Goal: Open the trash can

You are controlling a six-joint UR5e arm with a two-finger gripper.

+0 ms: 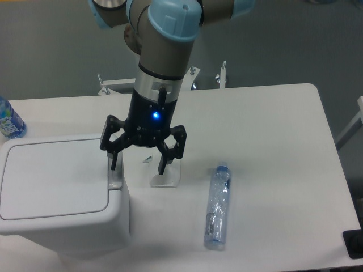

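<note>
The trash can [57,192] is a big white boxy bin at the front left of the table, its flat lid down. A grey-white button strip [115,174] runs along the lid's right edge. My gripper [138,165] hangs open just right of that edge. Its left fingertip [114,165] is over the top of the button strip, and its right fingertip [163,169] is over the crumpled wrapper. Whether the left finger touches the strip cannot be told. Nothing is held between the fingers.
A crumpled white wrapper [165,177] lies on the table beside the bin. A clear plastic bottle [218,207] lies on its side to the right. Another bottle with a blue label [9,121] stands at the far left edge, behind the bin.
</note>
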